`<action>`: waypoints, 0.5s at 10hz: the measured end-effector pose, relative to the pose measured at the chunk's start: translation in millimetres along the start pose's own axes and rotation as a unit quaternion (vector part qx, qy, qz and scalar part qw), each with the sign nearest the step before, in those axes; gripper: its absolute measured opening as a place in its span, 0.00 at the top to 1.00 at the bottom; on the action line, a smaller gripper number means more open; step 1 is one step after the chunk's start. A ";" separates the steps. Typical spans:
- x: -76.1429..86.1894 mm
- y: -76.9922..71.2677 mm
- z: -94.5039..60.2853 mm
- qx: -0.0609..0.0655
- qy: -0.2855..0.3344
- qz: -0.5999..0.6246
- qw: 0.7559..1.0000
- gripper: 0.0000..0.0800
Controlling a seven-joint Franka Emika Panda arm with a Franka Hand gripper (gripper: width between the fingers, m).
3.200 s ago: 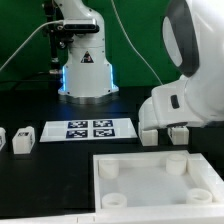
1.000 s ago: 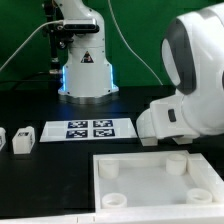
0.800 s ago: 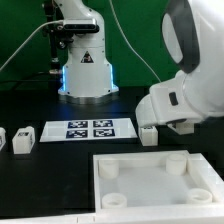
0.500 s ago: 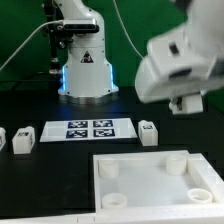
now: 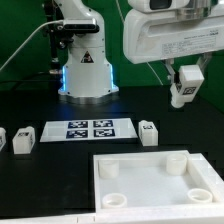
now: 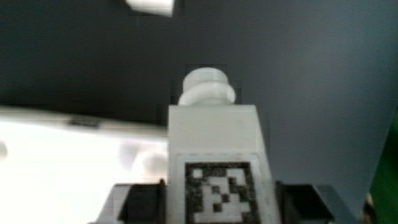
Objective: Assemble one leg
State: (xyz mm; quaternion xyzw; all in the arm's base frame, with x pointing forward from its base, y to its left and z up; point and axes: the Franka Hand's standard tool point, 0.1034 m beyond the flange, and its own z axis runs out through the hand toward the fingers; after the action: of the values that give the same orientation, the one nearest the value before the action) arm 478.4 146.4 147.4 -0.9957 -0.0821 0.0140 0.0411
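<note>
My gripper (image 5: 186, 88) is raised high at the exterior view's right and is shut on a white leg (image 5: 184, 91) with a tag on its face. In the wrist view that leg (image 6: 219, 140) stands out from between the jaws, its round peg end away from the camera, and the dark fingers (image 6: 143, 203) press on both its sides. Another leg (image 5: 149, 132) lies on the black table under the gripper. The large white square piece with round corner sockets (image 5: 150, 175) lies in front.
The marker board (image 5: 87, 130) lies mid-table. Two more small white legs (image 5: 23, 140) lie at the exterior view's left. The robot base (image 5: 85, 60) stands at the back behind the board.
The gripper was low on the table at the exterior view's right. It has risen well above the table with one leg in its jaws, and the other leg stays on the table.
</note>
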 end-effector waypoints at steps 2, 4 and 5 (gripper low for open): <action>1.2 2.4 0.6 -0.003 0.093 -0.003 0.996 0.63; 17.8 23.9 -12.1 -0.016 0.193 -0.038 0.980 0.63; 37.8 49.3 -23.9 -0.026 0.223 -0.051 0.973 0.63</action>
State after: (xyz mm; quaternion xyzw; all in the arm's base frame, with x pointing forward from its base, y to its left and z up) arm 524.5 102.2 166.3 -0.9690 -0.1221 -0.2124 0.0327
